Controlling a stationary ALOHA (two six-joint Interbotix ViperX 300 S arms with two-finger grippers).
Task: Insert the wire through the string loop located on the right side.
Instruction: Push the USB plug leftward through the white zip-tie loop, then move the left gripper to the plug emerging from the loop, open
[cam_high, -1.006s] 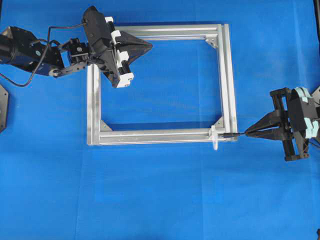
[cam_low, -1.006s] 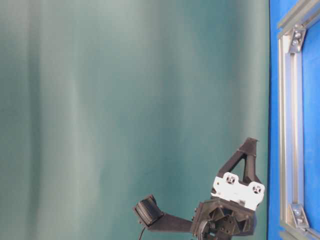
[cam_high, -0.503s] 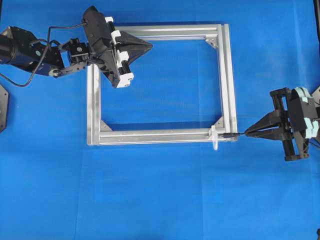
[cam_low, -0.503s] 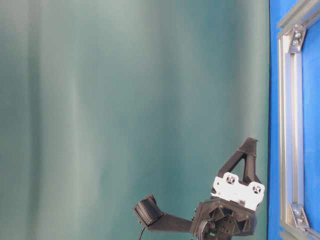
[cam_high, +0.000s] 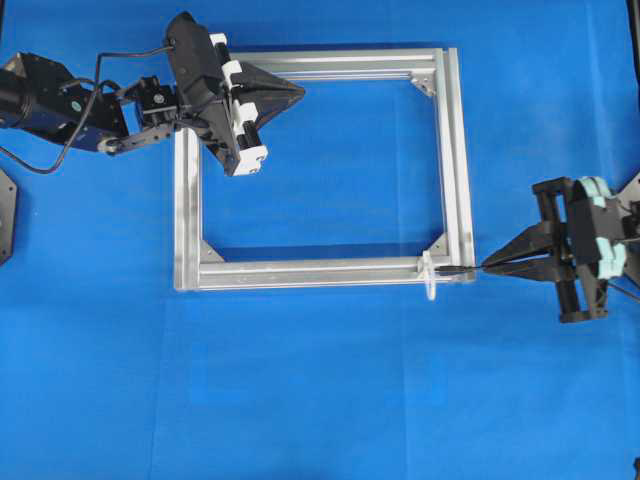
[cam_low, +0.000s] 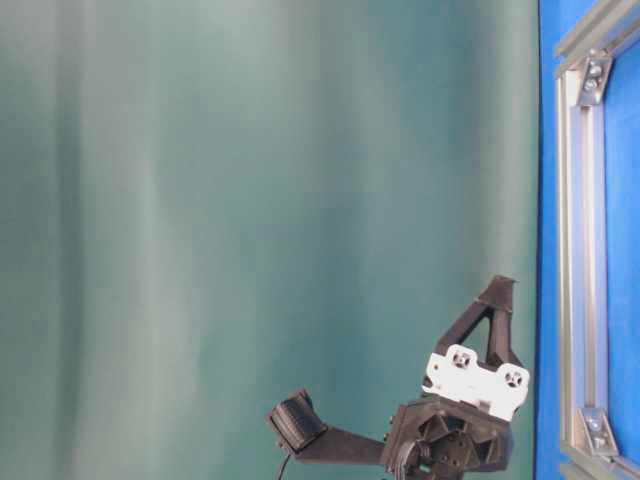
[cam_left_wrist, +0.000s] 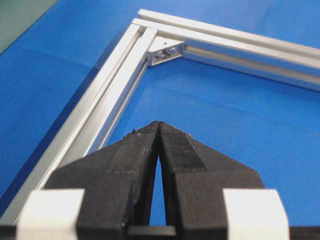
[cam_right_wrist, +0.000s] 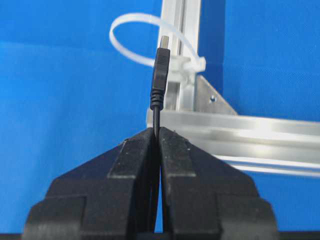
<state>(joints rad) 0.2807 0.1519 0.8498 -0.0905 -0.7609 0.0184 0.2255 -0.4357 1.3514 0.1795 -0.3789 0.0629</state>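
My right gripper (cam_high: 484, 267) (cam_right_wrist: 158, 131) is shut on the thin black wire (cam_high: 458, 270) just behind its plug. The plug (cam_right_wrist: 161, 70) sticks out beyond the fingertips with its metallic end forward. Its tip points at the whitish string loop (cam_high: 430, 278) (cam_right_wrist: 135, 36), which is tied at the near right corner of the silver frame (cam_high: 455, 150). The tip lies at the loop's right part; I cannot tell if it has entered. My left gripper (cam_high: 300, 92) (cam_left_wrist: 159, 124) is shut on nothing above the frame's far left corner.
The rectangular aluminium frame (cam_left_wrist: 115, 90) (cam_right_wrist: 250, 132) lies flat on the blue cloth with grey brackets in its corners. The left arm (cam_high: 60, 100) reaches in from the far left. The table-level view has the left gripper (cam_low: 498, 290) raised beside the frame (cam_low: 578, 250).
My right gripper has shifted a little to the left, carrying the plug closer to the loop. The left arm has not moved.
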